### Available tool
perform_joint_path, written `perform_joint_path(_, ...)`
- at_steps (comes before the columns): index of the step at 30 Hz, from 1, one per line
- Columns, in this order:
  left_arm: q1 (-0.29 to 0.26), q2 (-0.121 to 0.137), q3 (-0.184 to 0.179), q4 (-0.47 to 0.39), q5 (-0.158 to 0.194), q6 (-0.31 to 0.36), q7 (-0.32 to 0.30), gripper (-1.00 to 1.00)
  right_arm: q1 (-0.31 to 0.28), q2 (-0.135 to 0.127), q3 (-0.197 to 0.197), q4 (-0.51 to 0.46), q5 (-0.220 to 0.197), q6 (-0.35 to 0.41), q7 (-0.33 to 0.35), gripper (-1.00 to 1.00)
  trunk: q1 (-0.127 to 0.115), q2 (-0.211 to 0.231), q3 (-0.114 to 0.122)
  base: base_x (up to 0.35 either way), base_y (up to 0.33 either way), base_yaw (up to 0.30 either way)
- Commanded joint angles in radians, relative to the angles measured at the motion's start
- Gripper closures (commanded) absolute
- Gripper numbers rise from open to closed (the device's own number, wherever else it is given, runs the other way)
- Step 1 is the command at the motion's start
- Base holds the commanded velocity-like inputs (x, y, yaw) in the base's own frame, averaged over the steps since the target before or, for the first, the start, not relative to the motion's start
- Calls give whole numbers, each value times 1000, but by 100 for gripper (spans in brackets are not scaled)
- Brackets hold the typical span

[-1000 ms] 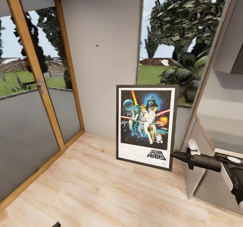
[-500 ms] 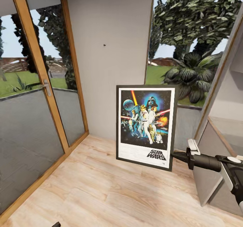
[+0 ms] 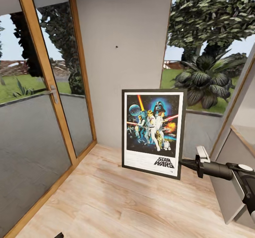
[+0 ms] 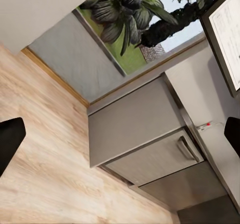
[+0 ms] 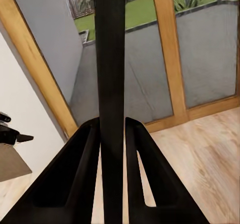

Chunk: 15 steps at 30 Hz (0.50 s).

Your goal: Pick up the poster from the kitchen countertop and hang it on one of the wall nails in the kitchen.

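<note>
Head view: poster (image 3: 153, 133) upright in mid-air above wood floor (image 3: 117, 202), below wall nail (image 3: 116, 47). Right pincer (image 3: 181, 163) reaches level, clamped on its right edge. Right wrist view: frame edge-on between fingers (image 5: 80, 179). Left pincer (image 4: 120, 134): fingers apart.

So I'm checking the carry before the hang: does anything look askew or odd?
Nothing stands out. The poster hangs upright, undamaged, clear of the floor, pinched at its right edge by the right gripper. The wall nail sits bare above it.
</note>
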Motion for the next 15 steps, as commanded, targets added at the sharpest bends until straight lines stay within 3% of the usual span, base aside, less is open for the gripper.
perform_joint_path(1, -1, 0, -8, 0, 9, -10, -1, -100, -1, 0, 0, 0, -2, 14, 6, 100, 1, -2, -2, 200, 311, -169)
perform_joint_path(9, -1, 0, -9, 0, 9, -11, -1, -100, -1, 0, 0, 0, -2, 14, 6, 100, 1, -2, -2, 196, 300, -263)
perform_joint_path(15, -1, 0, -10, -1, 9, -11, -1, -100, -1, 0, 0, 0, -2, 14, 6, 100, 1, -2, -2, 64, 91, -296)
